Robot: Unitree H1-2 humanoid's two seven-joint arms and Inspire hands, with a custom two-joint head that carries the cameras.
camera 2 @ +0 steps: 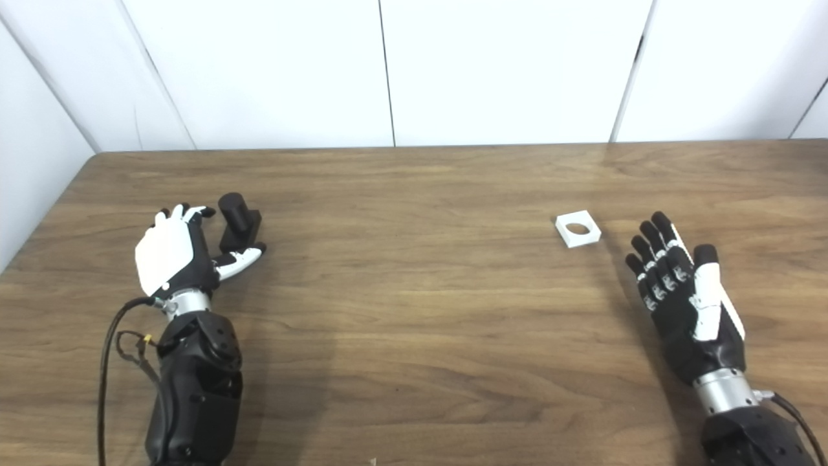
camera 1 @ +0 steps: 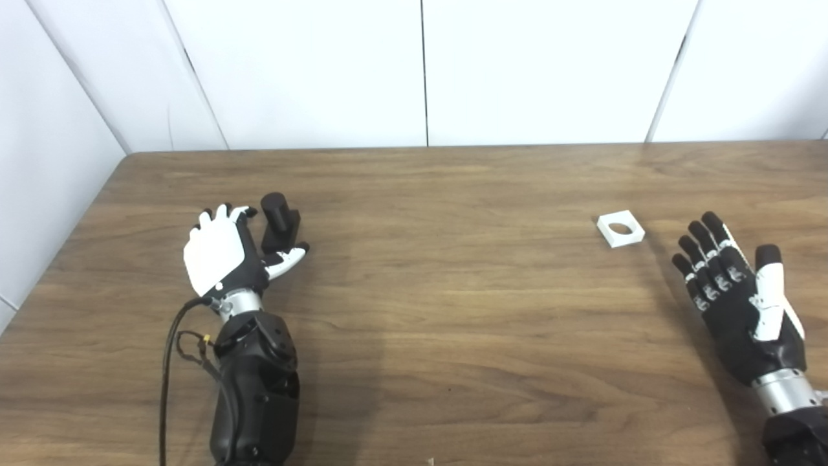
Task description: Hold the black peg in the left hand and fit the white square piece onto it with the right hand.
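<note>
A black peg on a black square base stands upright on the wooden table, left of centre. My left hand is right beside it on its left, open, fingers curled toward the peg and thumb below the base; whether it touches the peg I cannot tell. The white square piece, with a round hole through its middle, lies flat at the right. My right hand rests open, palm up and fingers spread, a short way to the right of and nearer than the piece, apart from it.
White wall panels close off the table's far edge. The table's left edge runs well away from my left arm. A black cable loops from the left wrist.
</note>
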